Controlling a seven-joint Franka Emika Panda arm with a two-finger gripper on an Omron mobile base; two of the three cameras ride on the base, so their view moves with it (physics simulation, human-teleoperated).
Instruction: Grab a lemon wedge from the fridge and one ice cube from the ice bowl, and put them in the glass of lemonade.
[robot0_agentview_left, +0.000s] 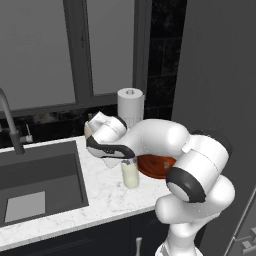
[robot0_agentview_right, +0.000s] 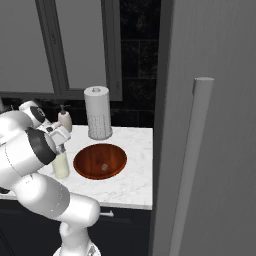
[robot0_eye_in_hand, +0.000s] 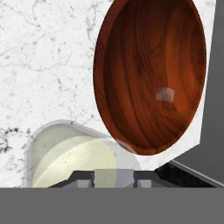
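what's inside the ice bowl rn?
One small pale translucent ice cube sits on the floor of the ice bowl; the rest is bare glossy wood. In the left base view the arm covers most of the bowl.

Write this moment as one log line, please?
gripper above glass of lemonade | jaw state unclear | ice bowl beside glass, one cube inside | fridge shut

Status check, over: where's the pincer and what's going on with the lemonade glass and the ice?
Pincer directly over glass of lemonade, jaw state unclear. One ice cube in ice bowl. Fridge door shut. Nothing blocking.
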